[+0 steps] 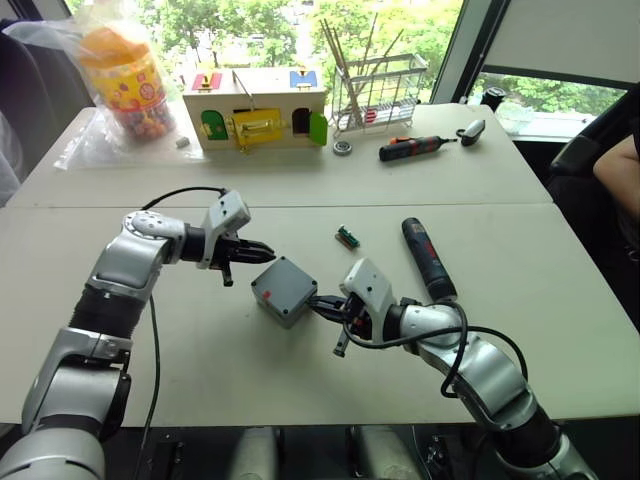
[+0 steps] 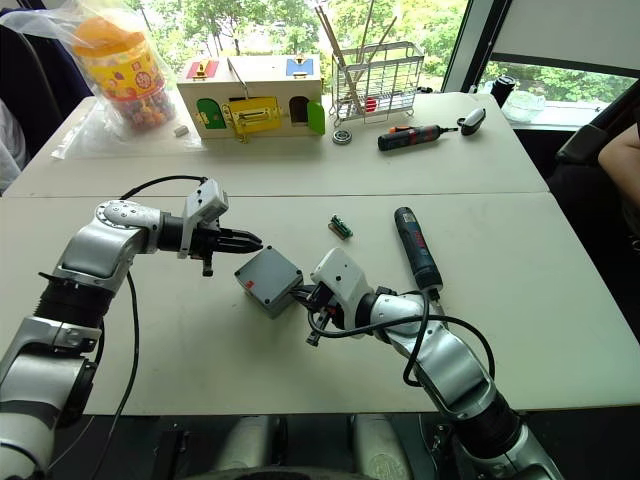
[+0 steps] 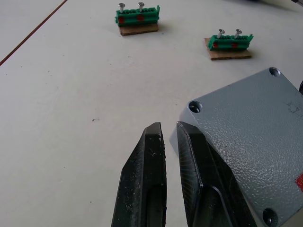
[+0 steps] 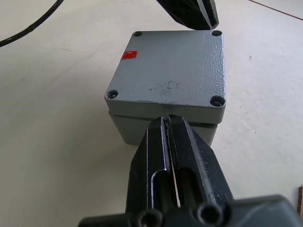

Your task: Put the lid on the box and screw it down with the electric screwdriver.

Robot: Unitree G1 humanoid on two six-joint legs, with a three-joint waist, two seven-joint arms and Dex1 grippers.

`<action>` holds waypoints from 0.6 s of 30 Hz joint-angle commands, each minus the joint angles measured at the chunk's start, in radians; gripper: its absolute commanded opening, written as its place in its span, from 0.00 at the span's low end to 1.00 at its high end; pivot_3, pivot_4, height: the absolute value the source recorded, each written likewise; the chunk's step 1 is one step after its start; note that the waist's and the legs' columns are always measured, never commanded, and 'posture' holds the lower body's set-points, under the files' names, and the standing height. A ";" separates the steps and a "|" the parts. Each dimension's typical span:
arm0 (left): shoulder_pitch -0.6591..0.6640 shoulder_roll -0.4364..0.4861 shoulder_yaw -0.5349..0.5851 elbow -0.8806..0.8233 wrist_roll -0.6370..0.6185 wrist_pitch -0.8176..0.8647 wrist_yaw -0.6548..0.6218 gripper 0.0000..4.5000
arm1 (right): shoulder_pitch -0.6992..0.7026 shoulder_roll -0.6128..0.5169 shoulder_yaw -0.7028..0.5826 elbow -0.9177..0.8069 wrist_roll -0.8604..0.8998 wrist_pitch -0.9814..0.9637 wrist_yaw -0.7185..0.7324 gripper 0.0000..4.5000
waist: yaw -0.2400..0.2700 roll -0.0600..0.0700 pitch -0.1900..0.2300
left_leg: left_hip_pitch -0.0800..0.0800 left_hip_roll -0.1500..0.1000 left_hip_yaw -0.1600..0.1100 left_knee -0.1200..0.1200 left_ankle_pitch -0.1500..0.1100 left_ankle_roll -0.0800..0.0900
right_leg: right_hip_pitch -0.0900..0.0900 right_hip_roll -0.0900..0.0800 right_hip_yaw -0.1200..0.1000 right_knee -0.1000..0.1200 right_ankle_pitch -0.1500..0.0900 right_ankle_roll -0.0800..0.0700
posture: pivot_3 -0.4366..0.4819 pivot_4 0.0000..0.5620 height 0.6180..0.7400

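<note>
Lid (image 4: 170, 71) is sitting on the box (image 4: 132, 130) mid-surface. Left hand (image 1: 262, 249) and right hand (image 1: 318, 303), both pressed together, are flanking the box at its corners. Electric screwdriver (image 1: 428, 259) is lying right.

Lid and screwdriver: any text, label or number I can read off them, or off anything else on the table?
None readable.
Lid: a plain red sticker, no text.
Screwdriver: red band, print too small to read.
Snack jar: colourful label, too blurred to read.
Green screw strips: no markings.
</note>
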State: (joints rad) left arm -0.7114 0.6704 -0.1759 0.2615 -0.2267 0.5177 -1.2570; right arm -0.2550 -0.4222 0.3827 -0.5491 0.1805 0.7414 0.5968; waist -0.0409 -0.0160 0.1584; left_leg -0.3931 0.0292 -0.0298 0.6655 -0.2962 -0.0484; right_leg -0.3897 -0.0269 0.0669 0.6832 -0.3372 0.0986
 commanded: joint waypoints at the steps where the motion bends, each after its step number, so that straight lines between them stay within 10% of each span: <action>1: -0.002 -0.001 0.003 -0.041 -0.008 -0.003 -0.003 0.10 | -0.018 0.006 -0.015 -0.045 0.016 -0.003 -0.002 0.01 | 0.000 0.000 0.000 | 0.000 0.000 0.000 0.000 0.000 0.000 | 0.000 0.000 0.000 0.000 0.000 0.000 | 0.48 0.27 0.97; 18: 0.008 -0.006 0.010 -0.015 0.008 -0.020 0.014 0.10 | -0.003 -0.011 -0.023 -0.057 0.019 0.010 0.004 0.01 | 0.001 0.000 0.000 | 0.000 0.000 0.000 0.000 0.000 0.000 | 0.000 0.000 0.000 0.000 0.000 0.000 | 0.48 0.27 0.97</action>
State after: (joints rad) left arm -0.6842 0.6610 -0.1836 0.2385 -0.2191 0.5128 -1.2547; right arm -0.2592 -0.4235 0.3821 -0.5511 0.1816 0.7548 0.5957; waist -0.0402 -0.0160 0.1584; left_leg -0.3931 0.0292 -0.0298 0.6655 -0.2962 -0.0483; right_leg -0.3896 -0.0270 0.0669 0.6832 -0.3372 0.0986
